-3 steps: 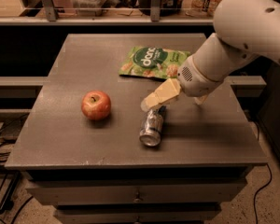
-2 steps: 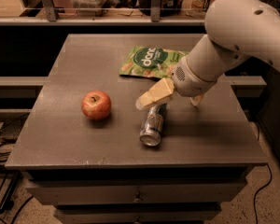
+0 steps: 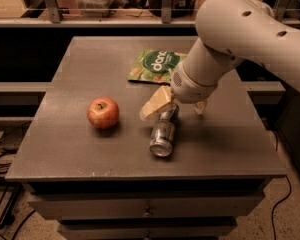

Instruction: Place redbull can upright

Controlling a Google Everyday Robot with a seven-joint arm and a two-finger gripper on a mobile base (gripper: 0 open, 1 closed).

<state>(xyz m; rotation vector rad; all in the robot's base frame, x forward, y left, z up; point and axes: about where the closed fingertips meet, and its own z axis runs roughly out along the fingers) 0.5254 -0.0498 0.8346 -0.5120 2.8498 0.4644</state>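
The redbull can (image 3: 163,134) lies on its side on the grey table (image 3: 65,144), near the front middle, its silver top facing the front edge. My gripper (image 3: 176,106) hangs just above the can's far end. One cream finger (image 3: 156,104) points left over the can; the other finger (image 3: 200,107) shows to the right. The fingers stand apart, one on each side of the can's far end, not closed on it. The big white arm comes in from the upper right.
A red apple (image 3: 103,112) sits left of the can. A green snack bag (image 3: 155,65) lies flat behind the gripper. The table has drawers below its front edge. A shelf rail with clutter runs behind the table.
The arm has moved left and lower, bringing the gripper from right of the can to just over its far end. The can and apple have not moved.
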